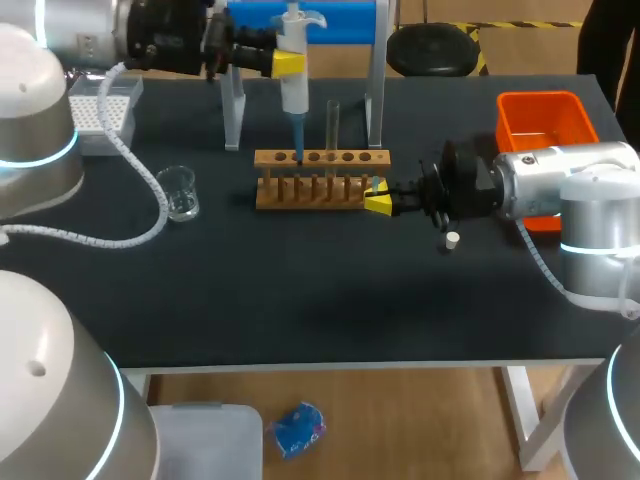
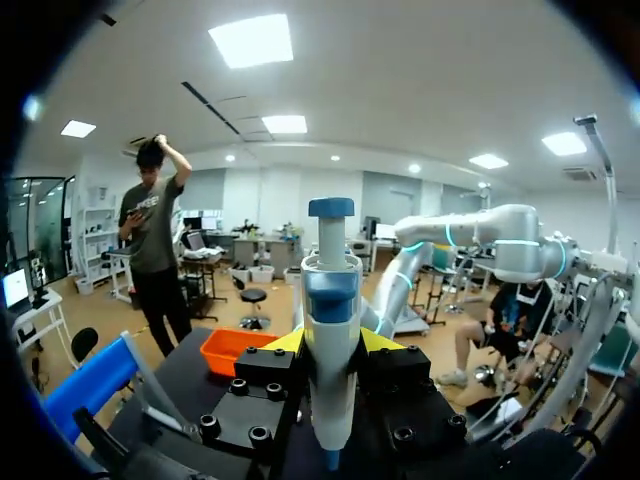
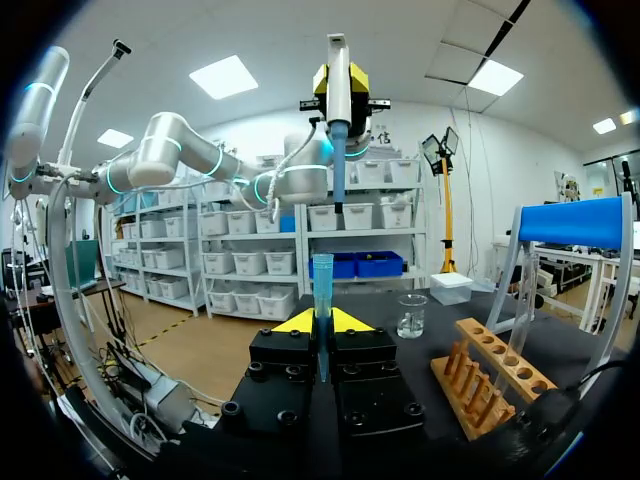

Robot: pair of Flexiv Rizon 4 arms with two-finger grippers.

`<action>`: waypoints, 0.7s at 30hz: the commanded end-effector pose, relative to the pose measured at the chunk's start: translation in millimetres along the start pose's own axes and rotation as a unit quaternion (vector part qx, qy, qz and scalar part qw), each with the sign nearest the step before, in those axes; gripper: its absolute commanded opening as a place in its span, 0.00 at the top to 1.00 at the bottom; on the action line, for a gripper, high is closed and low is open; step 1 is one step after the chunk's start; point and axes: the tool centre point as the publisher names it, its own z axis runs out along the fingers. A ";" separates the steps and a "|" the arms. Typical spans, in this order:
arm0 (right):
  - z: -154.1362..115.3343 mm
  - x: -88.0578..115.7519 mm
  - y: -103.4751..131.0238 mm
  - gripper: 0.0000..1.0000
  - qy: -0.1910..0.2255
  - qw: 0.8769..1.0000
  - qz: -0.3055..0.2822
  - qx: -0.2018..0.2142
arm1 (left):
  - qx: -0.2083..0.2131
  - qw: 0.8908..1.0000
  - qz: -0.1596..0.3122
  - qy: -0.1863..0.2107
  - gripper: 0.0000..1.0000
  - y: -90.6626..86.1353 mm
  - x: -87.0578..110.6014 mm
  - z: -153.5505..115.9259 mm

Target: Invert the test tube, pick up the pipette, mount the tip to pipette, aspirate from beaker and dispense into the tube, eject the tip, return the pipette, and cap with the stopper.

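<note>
silver cyan-ringed arms [image 1: 590, 170], each gripper [image 1: 378, 205] black, yellow-tipped.

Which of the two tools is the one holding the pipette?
The left tool grips the pipette by its body, with the pipette hanging point down. The right tool holds only a small blue tip, upright.

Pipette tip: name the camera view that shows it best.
The right wrist view: the pipette tip stands upright and close, clamped in the right end effector. The head view shows only a small blue sliver at that end effector. The left wrist view does not show it.
</note>
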 end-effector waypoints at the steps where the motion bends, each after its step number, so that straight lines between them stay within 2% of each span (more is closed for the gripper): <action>1: -0.5 0.1 -0.6 1.00 0.000 1.000 0.000 0.000 | 0.004 0.997 0.010 0.076 1.00 -0.9 -4.5 29.6; 10: -0.5 0.1 -0.6 1.00 0.000 1.000 0.000 0.000 | 0.014 0.994 0.018 0.111 1.00 8.3 17.7 60.8; 17: -0.5 0.1 -0.6 1.00 0.000 1.000 0.000 0.000 | 0.013 0.993 0.014 0.116 1.00 20.1 21.0 62.9; 21: -0.5 0.1 -0.6 1.00 0.000 1.000 0.000 0.000 | 0.012 0.993 0.024 0.114 1.00 20.1 20.1 59.9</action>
